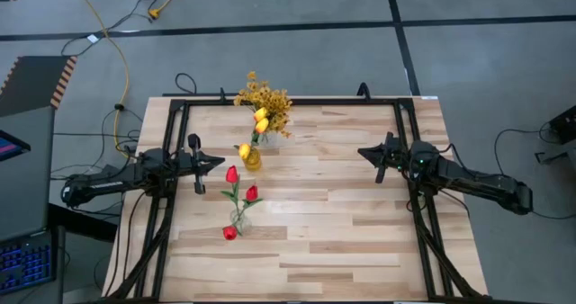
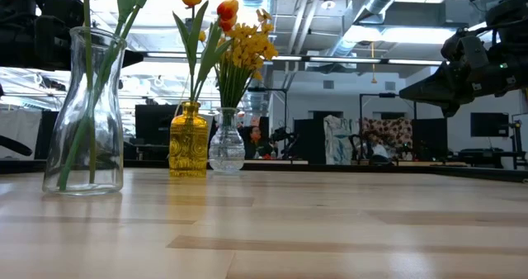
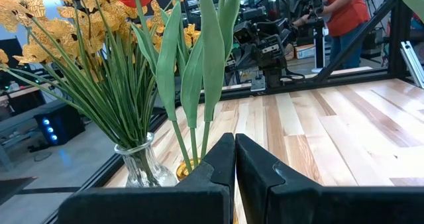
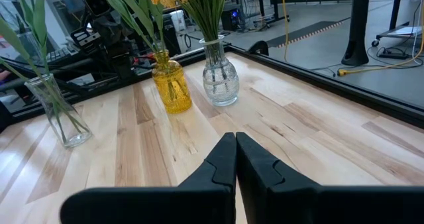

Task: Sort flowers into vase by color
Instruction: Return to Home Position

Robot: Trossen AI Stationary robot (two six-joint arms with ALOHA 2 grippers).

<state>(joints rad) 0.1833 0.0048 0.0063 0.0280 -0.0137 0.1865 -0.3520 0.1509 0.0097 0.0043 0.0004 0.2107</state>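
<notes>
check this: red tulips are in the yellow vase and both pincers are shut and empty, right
No. The high view shows the red tulips in a clear vase; the yellow vase holds yellow tulips. Both the left pincer and right pincer are shut and empty.

I count three red tulips (image 1: 232,174) standing in the near clear vase (image 2: 83,122), green stems splayed apart. Yellow-orange tulips (image 1: 262,124) stand upright in the yellow vase (image 2: 189,140). Just beside it, the mustard-yellow sprays (image 1: 263,95) bush out of the far clear vase (image 2: 226,144).
</notes>
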